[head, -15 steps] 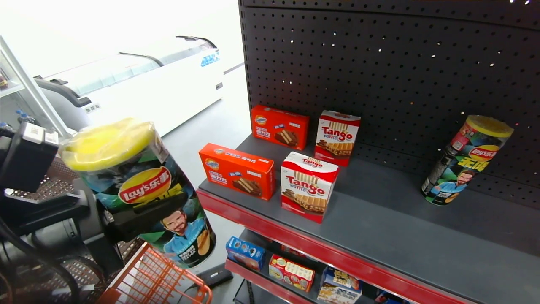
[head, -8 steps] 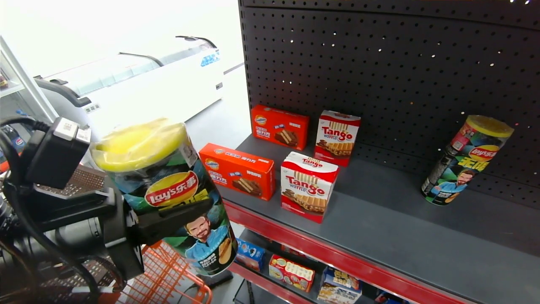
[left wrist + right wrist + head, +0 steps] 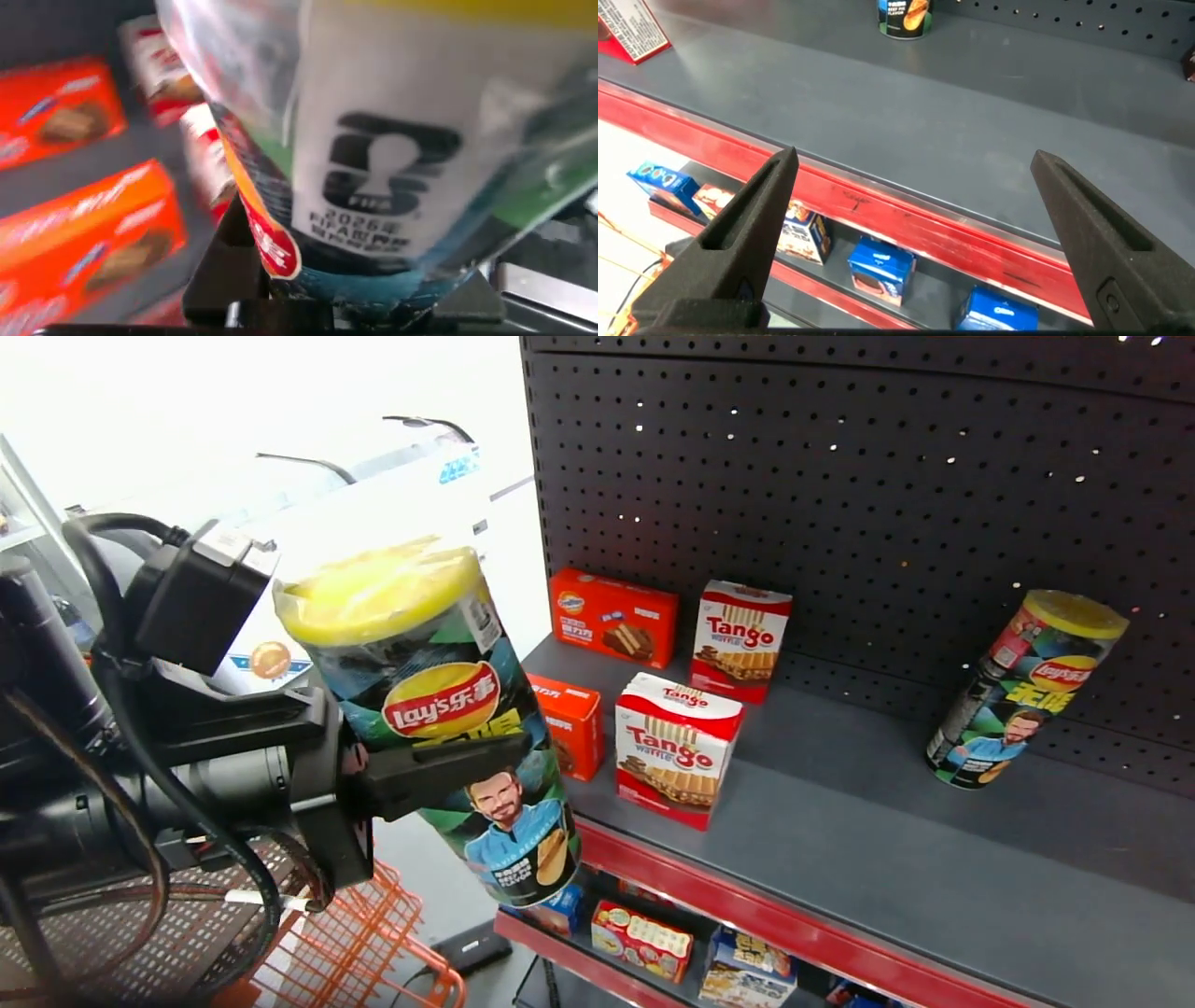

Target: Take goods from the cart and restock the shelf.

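The chip canister (image 3: 439, 709) is held in the air, tilted slightly, off the shelf's (image 3: 840, 859) front left corner and above the cart (image 3: 373, 933), with the left gripper (image 3: 425, 770) clamped around its middle. It is probably light, a stiff tube under slick film that could slip or dent, so a moderate mid-body grip suits it. The right gripper (image 3: 915, 163) is spread wide and empty over the shelf's front edge, and a matching canister (image 3: 1022, 691) stands upright at the back right.
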